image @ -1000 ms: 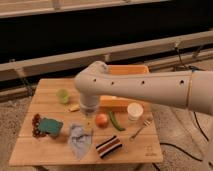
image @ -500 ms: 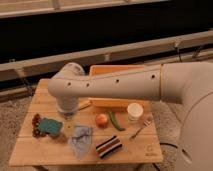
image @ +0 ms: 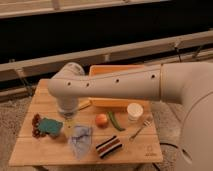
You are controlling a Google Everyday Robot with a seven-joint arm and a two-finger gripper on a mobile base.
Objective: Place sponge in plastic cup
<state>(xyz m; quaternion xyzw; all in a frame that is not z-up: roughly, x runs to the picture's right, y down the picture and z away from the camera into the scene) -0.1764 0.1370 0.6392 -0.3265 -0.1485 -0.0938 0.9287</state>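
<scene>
Hand [image: 69, 116] spread wide, holding nothing, well above my desk [image: 145, 150] left of centre, one sponge [image: 50, 125] just beside it near the left edge, one cloth [image: 80, 139], one striped block [image: 109, 146], bare wood front right.

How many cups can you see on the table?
1: a white cup right of centre on the table, beside the fork. The arm, whose pincer hangs over the table's middle left, may hide other cups.
</scene>
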